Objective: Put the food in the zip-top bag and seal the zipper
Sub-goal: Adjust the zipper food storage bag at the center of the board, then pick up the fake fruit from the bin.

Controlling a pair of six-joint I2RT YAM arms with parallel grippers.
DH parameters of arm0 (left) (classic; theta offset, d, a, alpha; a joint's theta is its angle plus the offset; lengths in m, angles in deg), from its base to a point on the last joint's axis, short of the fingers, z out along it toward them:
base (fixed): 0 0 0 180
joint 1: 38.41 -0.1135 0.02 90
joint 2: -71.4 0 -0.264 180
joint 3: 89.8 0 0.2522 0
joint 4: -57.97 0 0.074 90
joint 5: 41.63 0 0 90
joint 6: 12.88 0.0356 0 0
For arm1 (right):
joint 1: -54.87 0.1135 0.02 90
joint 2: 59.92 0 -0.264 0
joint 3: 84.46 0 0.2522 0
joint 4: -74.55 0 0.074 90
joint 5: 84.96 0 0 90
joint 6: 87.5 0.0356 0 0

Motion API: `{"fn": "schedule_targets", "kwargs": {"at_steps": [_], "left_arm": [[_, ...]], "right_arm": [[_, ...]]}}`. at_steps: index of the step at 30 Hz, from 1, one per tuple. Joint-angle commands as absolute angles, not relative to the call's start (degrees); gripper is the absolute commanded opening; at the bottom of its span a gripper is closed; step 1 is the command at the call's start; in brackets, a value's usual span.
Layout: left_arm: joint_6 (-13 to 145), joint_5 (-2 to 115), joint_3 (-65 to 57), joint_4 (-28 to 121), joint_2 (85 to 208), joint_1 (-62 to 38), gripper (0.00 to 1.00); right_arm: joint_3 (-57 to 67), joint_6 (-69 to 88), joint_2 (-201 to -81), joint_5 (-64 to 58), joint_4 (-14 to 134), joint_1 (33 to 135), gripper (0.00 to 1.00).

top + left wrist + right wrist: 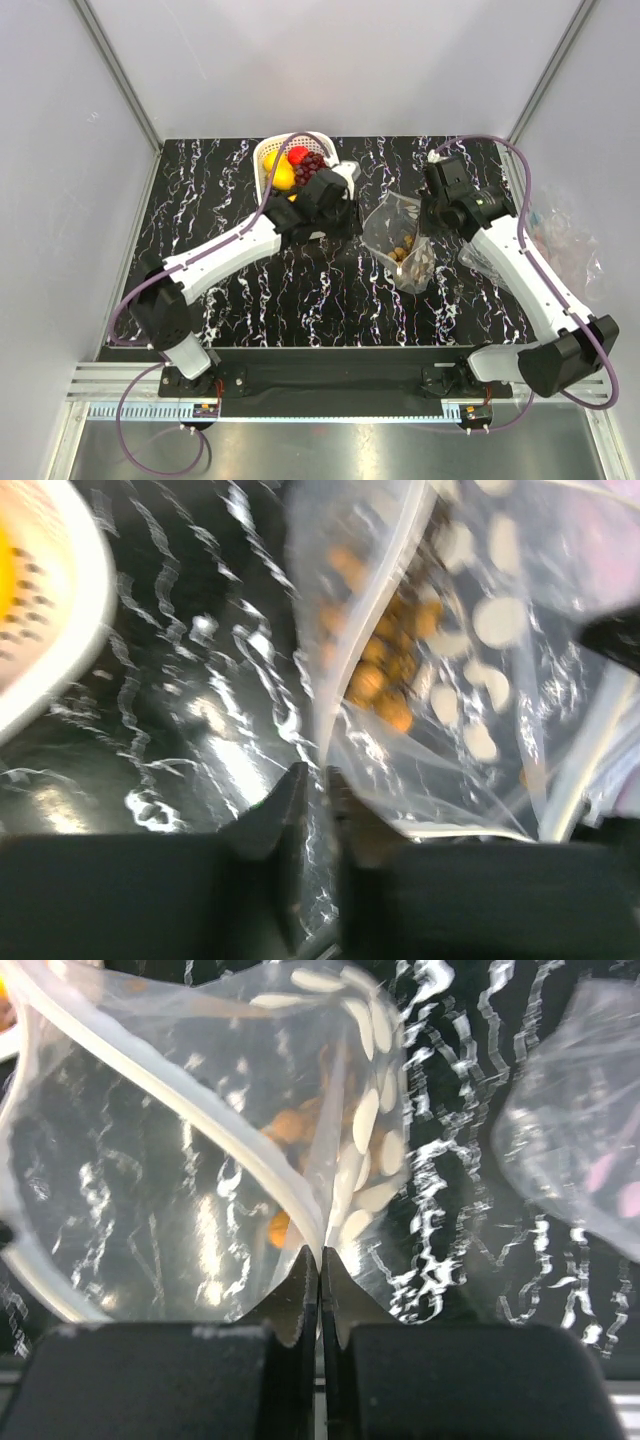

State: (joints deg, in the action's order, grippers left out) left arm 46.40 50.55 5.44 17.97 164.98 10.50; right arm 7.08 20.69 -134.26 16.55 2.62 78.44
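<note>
The clear zip-top bag [385,222] lies at mid-table with its mouth held open; small round tan pieces [405,248] lie inside. My left gripper [352,212] holds the bag's left rim; in the left wrist view its fingers [318,780] stand nearly together on the rim, with the tan pieces [385,680] beyond. My right gripper [432,212] is shut on the right rim; the white zipper strip [250,1150] runs into its closed fingers [320,1258]. A yellow lemon [280,172], red strawberry [298,155] and purple grapes [312,162] sit in the white basket [262,150].
The basket stands at the table's back, just left of my left gripper; its rim shows in the left wrist view [60,630]. A second crumpled clear bag [560,240] lies at the table's right edge and shows in the right wrist view [590,1140]. Grey walls enclose the table.
</note>
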Motion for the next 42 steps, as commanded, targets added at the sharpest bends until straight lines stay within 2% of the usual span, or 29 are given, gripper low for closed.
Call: {"fn": "schedule_targets", "kwargs": {"at_steps": [1,2,4,5,8,10,13,20,24,28,35,38,42], "left_arm": [[49.7,44.7,12.6,14.3,165.6,9.1,0.29],[50.0,42.9,11.3,14.5,164.7,8.9,0.50],[50.2,40.6,8.1,16.6,160.4,8.2,0.64],[50.5,40.6,5.7,18.1,158.9,6.9,0.74],[51.6,38.4,5.3,16.0,155.3,4.2,0.86],[52.1,34.9,6.1,14.1,154.5,3.1,0.99],[53.2,34.6,7.5,10.5,155.6,-0.4,0.99],[62.1,33.9,13.6,4.6,167.1,-7.8,0.99],[64.5,39.0,14.2,6.8,171.4,-9.4,0.99],[65.1,36.7,17.7,5.1,176.5,-9.5,0.97],[67.5,37.2,21.3,4.7,183.5,-9.7,0.88],[68.1,38.0,21.3,4.8,185.3,-9.8,0.79],[67.4,39.0,22.1,4.0,187.8,-9.7,0.77]], "right_arm": [[13.8,21.1,-136.6,23.9,0.5,78.3,0.00],[14.5,21.0,-137.6,23.9,0.0,78.2,0.00],[15.8,20.9,-138.2,23.9,0.1,78.2,0.00],[16.0,20.7,-138.7,24.0,0.2,78.2,0.00],[16.5,20.4,-139.6,24.0,0.8,78.2,0.00],[16.9,20.3,-140.2,23.9,0.8,78.2,0.00],[17.2,20.4,-141.0,24.0,0.5,78.3,0.00],[16.8,19.4,-140.2,23.6,0.8,78.2,0.00],[15.9,18.8,-139.5,23.1,1.6,78.3,0.00],[14.3,18.5,-138.8,22.7,2.8,78.2,0.00],[12.3,18.6,-137.7,22.1,3.9,78.2,0.00],[11.6,18.6,-137.3,22.0,4.3,78.2,0.00],[11.2,18.6,-137.1,21.8,4.4,78.2,0.00]]}}
